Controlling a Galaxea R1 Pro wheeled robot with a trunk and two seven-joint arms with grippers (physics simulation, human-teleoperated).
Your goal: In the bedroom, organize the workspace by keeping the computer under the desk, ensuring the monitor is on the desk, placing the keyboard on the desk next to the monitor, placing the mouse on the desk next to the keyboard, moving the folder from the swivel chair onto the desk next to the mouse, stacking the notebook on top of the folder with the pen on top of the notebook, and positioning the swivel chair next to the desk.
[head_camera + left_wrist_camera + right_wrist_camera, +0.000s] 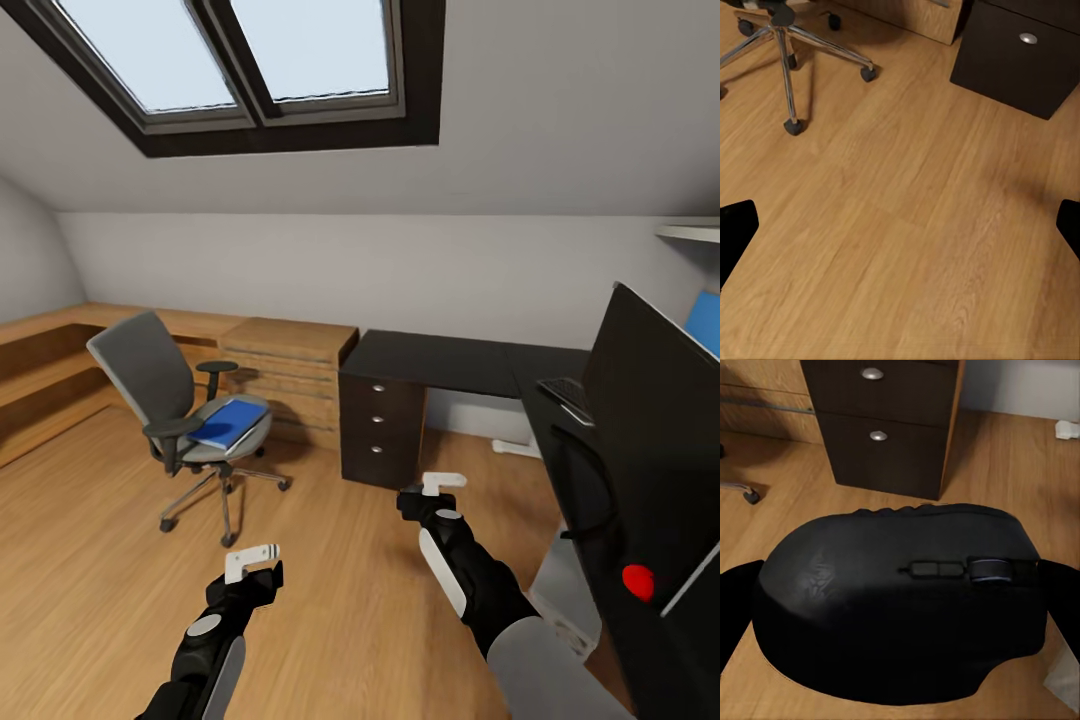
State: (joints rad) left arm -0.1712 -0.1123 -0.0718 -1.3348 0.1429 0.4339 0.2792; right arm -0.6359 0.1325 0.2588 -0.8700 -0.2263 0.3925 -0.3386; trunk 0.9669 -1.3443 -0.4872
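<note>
Desk — L-shaped, glossy black top, standing against the far wall with its drawer unit at the left end and its other wing running along the right side of the head view. The stretch of top above the drawers is bare, likely the free ground meant for the smaller items.

Monitor — wide black panel on the right wing, close to the camera and cut by the picture's edge; red dot at its lower corner. It already stands on the desk, as the task asks.

Swivel chair — grey seat and back, chrome base, on the wood floor off the desk's left end, beside the light-wood cabinets; well apart from the desk, so not yet positioned.

Folder — bright blue, flat on the chair seat, still to be moved.

Keyboard — apparently the slim dark slab on the right wing just behind the monitor's far edge; partly hidden.

Mouse — dark grey, gripped between the fingers of the right gripper, held above the floor in front of the drawer unit — carried, presumably, toward the desk top.

Left gripper — jaws spread wide with nothing between them, hovering over bare floor; free for the folder.
</note>
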